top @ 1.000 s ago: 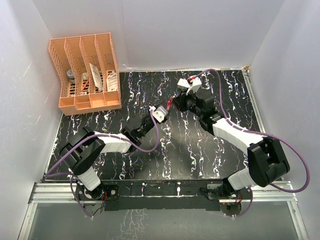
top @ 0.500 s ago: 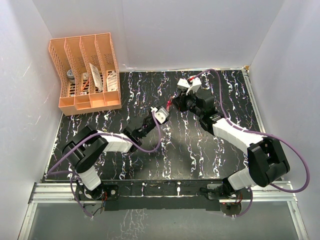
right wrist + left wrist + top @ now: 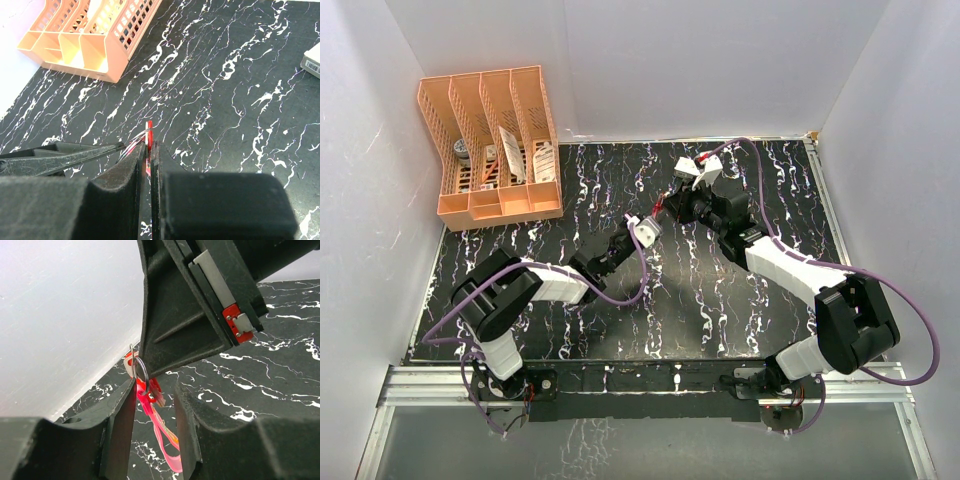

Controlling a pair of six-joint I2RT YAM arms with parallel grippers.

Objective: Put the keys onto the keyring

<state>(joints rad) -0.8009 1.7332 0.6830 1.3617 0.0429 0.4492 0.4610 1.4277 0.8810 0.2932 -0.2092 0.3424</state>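
My right gripper [image 3: 666, 204] is shut on the red-headed key [image 3: 149, 131] and holds it above the table. The thin metal keyring [image 3: 141, 371] hangs at that key, with the slim pink tag [image 3: 164, 435] dangling below it. My left gripper [image 3: 653, 217] is open. Its fingers [image 3: 119, 430] stand on either side of the tag and key, and the left one is close to the ring. The ring's wire also shows in the right wrist view [image 3: 134, 138]. I cannot make out the pale metal key.
A peach slotted organizer [image 3: 490, 150] holding small items stands at the back left. The corner of a white box [image 3: 312, 60] lies on the black marbled table [image 3: 720, 300] to the right of the right gripper. White walls enclose the table.
My left gripper has barely moved, but it has closed partway, and its fingers surround the hanging tag. The right arm has barely moved.
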